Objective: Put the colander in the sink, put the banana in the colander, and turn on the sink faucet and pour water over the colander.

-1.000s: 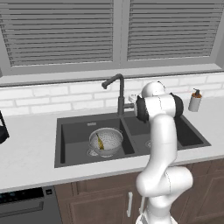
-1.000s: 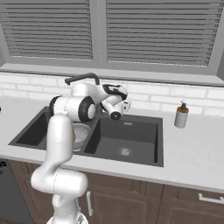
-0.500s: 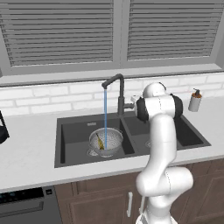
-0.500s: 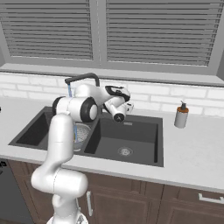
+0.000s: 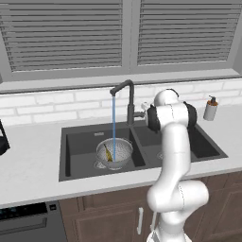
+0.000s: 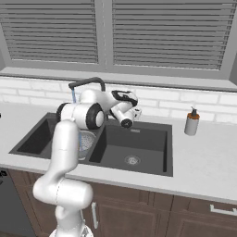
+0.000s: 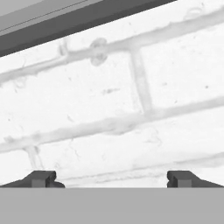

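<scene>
Hand view: end effector spread wide, empty, facing the white brick wall.

This is a kitchen. A double-basin sink is set into a countertop. Below it are wooden cabinets; behind it, a brick backsplash.
</scene>
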